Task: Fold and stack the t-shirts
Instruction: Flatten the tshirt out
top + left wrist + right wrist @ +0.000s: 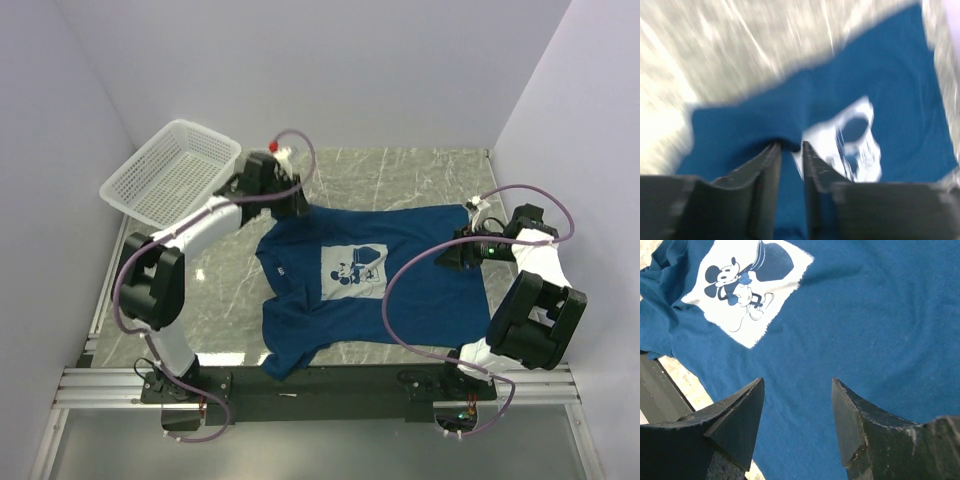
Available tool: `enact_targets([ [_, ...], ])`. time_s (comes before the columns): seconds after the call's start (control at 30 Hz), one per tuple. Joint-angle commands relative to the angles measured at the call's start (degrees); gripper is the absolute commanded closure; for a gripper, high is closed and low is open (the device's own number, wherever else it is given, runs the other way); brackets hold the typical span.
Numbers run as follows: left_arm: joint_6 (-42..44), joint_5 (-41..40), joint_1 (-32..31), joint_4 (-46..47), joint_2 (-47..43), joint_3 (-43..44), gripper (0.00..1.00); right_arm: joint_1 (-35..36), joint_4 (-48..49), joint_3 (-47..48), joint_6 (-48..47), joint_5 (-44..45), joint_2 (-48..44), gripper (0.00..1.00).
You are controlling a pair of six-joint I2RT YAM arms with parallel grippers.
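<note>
From above, the t-shirt (pixel 400 300) lies spread print-up on the table (pixel 400 170), laid out for folding; the basket (pixel 125 195) beside it holds nothing; the blurred left wrist view shows the left gripper (pixel 791 146) narrowly parted at bunched cloth, and I cannot tell if it grips; in the right wrist view the right gripper (pixel 797 385) gapes empty over the shirt

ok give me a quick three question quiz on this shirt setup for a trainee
1. True or false: the right tool is open over the t-shirt.
2. The basket sits: A near right, B far left, C on the t-shirt.
3. Which tool is at the far sleeve?
Key: 1 true; 2 B; 3 the left tool.
</note>
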Motion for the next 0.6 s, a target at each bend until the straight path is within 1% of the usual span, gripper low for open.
enact_targets([
  [0.0, -2.8, -1.9, -2.5, -2.2, -0.7, -10.8, 0.67, 0.4, -0.6, -0.7, -1.4, -0.5, -3.0, 0.37],
  [0.03, -4.8, -3.5, -2.8, -1.6, -2.8, -13.7, 0.65, 0.3, -0.6, -0.7, -1.7, -0.2, -3.2, 0.37],
  [0.07, -5.5, -4.0, -2.9, -0.6, -4.4, -20.0, 0.63, 0.4, -0.8, -0.6, -1.8, 0.1, -3.5, 0.37],
  [0.1, -5.9, -4.2, -3.2, 2.0, -8.2, -23.2, 0.6, 0.4, -0.8, -0.6, -1.9, 0.3, -3.5, 0.37],
  [0.13, -6.3, -3.5, -4.2, 3.4, -10.1, -28.6, 0.58, 0.4, -0.7, -0.7, -1.9, 0.4, -3.6, 0.37],
  [0.2, -6.8, -2.1, -5.2, 4.4, -15.2, -32.2, 0.56, 0.4, -0.6, -0.6, -1.9, 0.9, -3.7, 0.37],
  [0.23, -7.4, -2.2, -6.1, 4.1, -16.8, -33.4, 0.56, 0.4, -0.5, -0.4, -1.8, 1.1, -3.6, 0.37],
  [0.3, -8.4, -4.9, -6.5, 2.9, -20.3, -35.5, 0.56, 0.4, -0.4, 0.0, -1.6, 1.0, -3.5, 0.37],
  [0.33, -9.7, -9.8, -6.5, 1.9, -24.6, -36.4, 0.51, 0.5, -0.4, 0.1, -1.6, 1.1, -3.5, 0.37],
  [0.4, -11.4, -15.8, -6.4, 1.3, -30.7, -37.0, 0.42, 1.2, -0.2, 0.2, -1.3, 1.6, -3.6, 0.37],
  [0.43, -12.9, -17.7, -5.7, 2.0, -32.1, -37.6, 0.33, 1.7, 0.0, 0.1, -1.1, 1.9, -3.8, 0.37],
  [0.5, -14.8, -17.9, -4.1, 3.6, -33.4, -38.1, 0.3, 3.2, 1.2, -0.7, -0.1, 2.9, -4.4, 0.37],
  [0.53, -17.0, -16.6, -1.4, 4.4, -32.8, -38.0, 0.3, 3.8, 1.6, -1.0, 0.3, 3.3, -4.6, 0.37],
  [0.57, -18.5, -14.1, -0.2, 5.4, -31.9, -37.8, 0.32, 4.3, 2.4, -1.5, 0.7, 3.6, -5.1, 0.37],
])
